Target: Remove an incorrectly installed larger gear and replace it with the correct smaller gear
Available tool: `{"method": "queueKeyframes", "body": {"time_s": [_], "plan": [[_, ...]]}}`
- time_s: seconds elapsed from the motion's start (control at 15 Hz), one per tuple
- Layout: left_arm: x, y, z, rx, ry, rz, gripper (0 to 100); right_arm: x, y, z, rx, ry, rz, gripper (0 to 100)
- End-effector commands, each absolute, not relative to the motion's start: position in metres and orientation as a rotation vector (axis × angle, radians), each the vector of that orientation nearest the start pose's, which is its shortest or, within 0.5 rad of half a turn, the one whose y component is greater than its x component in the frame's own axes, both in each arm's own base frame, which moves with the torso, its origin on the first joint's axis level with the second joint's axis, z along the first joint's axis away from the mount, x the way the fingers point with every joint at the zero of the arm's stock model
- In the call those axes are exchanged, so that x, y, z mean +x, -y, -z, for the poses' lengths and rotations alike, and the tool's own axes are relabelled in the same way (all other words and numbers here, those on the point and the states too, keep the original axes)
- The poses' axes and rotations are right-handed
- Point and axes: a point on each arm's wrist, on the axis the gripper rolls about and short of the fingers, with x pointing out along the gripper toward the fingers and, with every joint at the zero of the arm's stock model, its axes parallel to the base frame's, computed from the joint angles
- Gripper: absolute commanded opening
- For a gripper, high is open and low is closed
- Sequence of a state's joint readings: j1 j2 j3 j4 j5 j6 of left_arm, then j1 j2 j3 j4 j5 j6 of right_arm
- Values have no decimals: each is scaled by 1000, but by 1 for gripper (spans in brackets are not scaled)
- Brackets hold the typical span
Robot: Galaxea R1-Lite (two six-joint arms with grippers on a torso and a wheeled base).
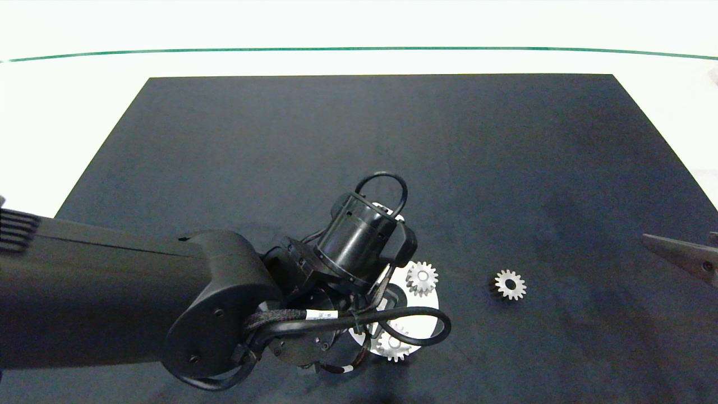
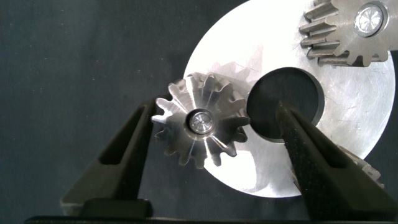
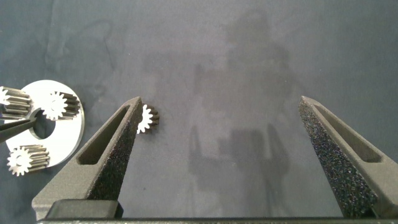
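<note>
Silver teeth showed between our left pincer's (image 2: pixel 214 134) spread fingers, which straddled the larger gear (image 2: pixel 200 128) on its peg at the edge of the round metal plate (image 2: pixel 348 112), not yet touching it. We judged the removal step was in hand: next came closing on that gear and lifting it straight off. The smaller gear (image 1: pixel 509 285) lay alone on the dark mat (image 1: pixel 505 168), near our right pincer (image 3: pixel 227 149), also spread and idle. We could read no writing.
</note>
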State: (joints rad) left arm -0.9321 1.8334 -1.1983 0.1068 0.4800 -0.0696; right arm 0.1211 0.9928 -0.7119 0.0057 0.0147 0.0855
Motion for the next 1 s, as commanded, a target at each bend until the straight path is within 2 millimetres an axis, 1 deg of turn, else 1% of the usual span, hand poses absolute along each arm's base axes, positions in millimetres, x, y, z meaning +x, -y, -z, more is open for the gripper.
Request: {"method": "queueKeyframes", "body": {"time_s": [0.07, 0.53, 1.0], "plan": [[209, 265, -179, 420, -582, 409, 71, 122, -15, -247, 70, -291, -125, 100], [210, 265, -178, 421, -584, 405, 56, 122, -15, -246, 70, -291, -125, 100], [212, 267, -172, 431, -598, 402, 42, 123, -15, -246, 70, -292, -125, 100]]}}
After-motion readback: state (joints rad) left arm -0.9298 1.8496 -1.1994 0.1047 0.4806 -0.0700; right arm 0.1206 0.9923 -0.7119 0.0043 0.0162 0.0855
